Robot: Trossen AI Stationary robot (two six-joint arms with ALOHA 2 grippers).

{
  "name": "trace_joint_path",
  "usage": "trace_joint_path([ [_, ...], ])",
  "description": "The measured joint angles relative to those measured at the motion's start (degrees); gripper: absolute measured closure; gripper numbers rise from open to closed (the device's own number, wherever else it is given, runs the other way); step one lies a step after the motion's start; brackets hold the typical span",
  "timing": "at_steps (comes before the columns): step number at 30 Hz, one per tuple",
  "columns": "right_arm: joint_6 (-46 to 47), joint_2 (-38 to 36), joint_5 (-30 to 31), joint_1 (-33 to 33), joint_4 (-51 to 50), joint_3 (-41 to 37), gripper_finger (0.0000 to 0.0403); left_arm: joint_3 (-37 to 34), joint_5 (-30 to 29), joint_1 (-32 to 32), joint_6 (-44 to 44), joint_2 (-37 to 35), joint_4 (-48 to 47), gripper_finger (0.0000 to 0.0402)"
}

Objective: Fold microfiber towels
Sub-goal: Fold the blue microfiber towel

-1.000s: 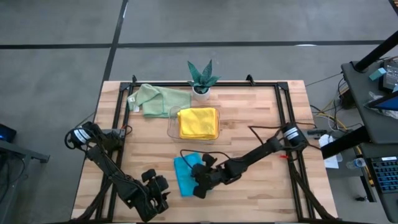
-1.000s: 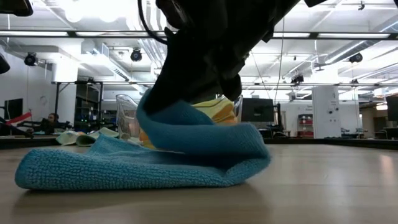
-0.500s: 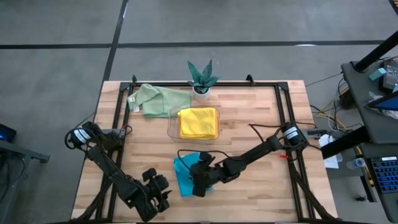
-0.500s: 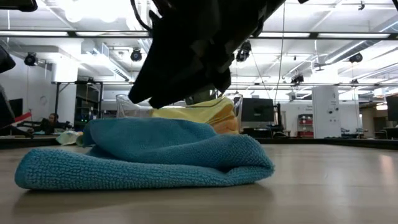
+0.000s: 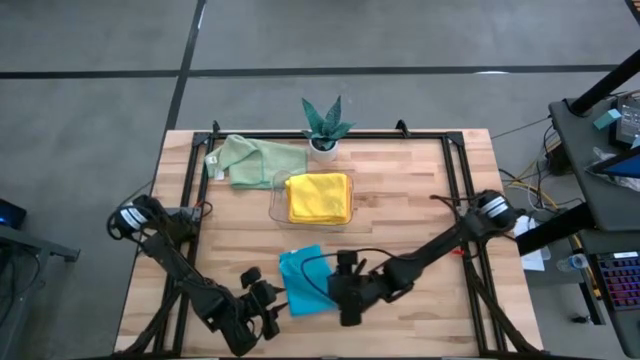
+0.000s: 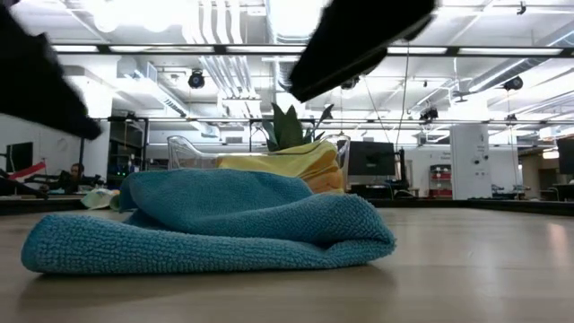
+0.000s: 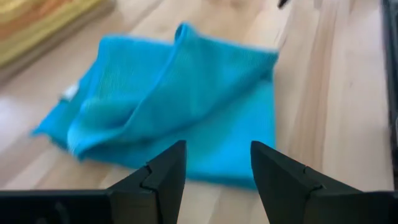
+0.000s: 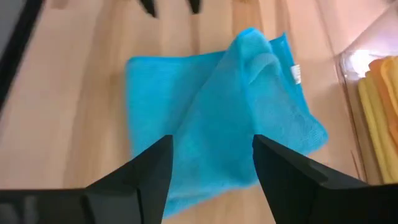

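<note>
Near the wooden table's [image 5: 420, 190] front edge lies the half-folded teal-blue towel [image 5: 305, 281], flanked by the spread, empty left gripper [image 5: 262, 318] and right gripper [image 5: 345, 303]; pinch matching corners squarely.

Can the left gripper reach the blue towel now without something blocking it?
Probably yes. The left gripper is open beside the blue towel, with its fingertips at the towel's edge; the right gripper sits on the other side.

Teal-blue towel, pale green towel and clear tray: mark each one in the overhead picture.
Teal-blue towel [image 5: 302, 281], high view, middle of the cloth.
Pale green towel [image 5: 245, 159], high view, centre of the crumpled cloth.
Clear tray [image 5: 279, 197], high view, bare left rim beside the yellow towels.
</note>
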Motion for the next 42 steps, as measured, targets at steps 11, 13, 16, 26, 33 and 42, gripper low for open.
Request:
trace_joint_path([
  [11,-0.19,-5.79,3.10,1.79,16.13,-14.97,0.0195,-0.68,-2.37,6.25,17.13,0.00,12.88,0.0237],
  [13,1.67,-5.81,3.06,1.73,21.99,-18.58,0.0195,-0.68,-2.38,6.71,19.12,0.00,13.12,0.0237],
  [16,3.64,-5.74,3.74,1.44,32.41,-24.12,0.0195,-0.68,-2.38,6.71,19.29,0.00,13.15,0.0237],
  [26,10.36,-3.28,8.88,-2.62,45.76,-31.92,0.0196,-0.97,-2.32,6.50,19.58,0.00,13.09,0.0237],
  [33,10.50,2.74,8.43,-2.84,50.05,-30.68,0.0196,-0.98,-2.32,6.46,19.25,0.00,13.29,0.0237],
  [42,5.99,4.42,2.56,-2.58,52.16,-26.52,0.0274,-1.31,-2.30,6.47,19.29,0.00,13.29,0.0237],
])
